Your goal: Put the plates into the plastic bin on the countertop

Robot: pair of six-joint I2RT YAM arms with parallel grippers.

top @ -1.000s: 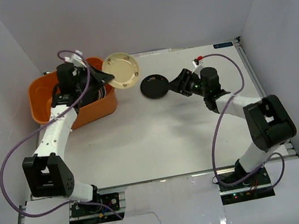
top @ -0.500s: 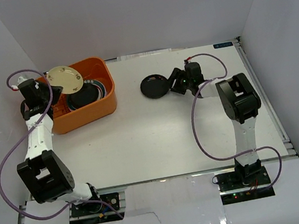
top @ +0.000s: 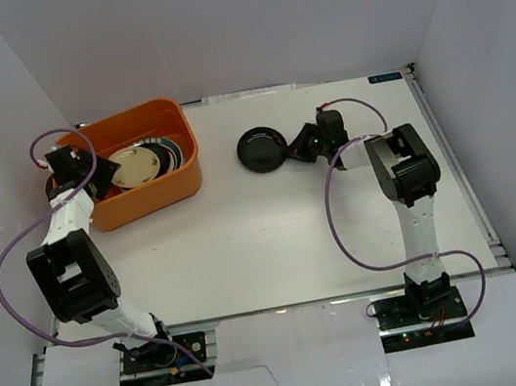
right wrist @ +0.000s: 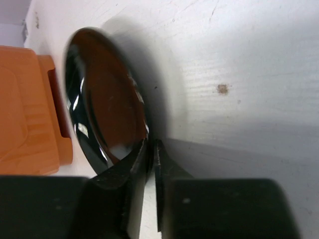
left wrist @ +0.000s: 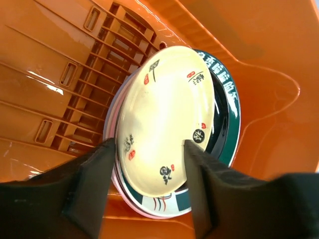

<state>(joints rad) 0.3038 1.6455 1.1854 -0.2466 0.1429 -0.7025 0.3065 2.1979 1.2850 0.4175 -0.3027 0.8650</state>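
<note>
The orange plastic bin (top: 182, 181) stands at the back left of the white countertop (top: 266, 241). A cream plate (top: 134, 164) lies on top of a stack of plates in it. In the left wrist view the cream plate (left wrist: 167, 114) rests on a green-rimmed white plate (left wrist: 164, 204) and a dark one (left wrist: 227, 124). My left gripper (left wrist: 149, 154) is open just over it, a finger on either side. One glossy black plate (top: 260, 147) is out on the countertop, tilted. My right gripper (right wrist: 151, 145) is shut on the rim of this black plate (right wrist: 102, 99).
White walls close in the countertop on three sides. The bin's slotted floor (left wrist: 75, 74) shows left of the stack. In the right wrist view the bin (right wrist: 25, 109) lies beyond the black plate. Purple cables loop off both arms.
My left gripper swung the cream plate over the bin, lowered it onto the stack and opened. My right gripper slid onto the black plate's rim and shut on it.
</note>
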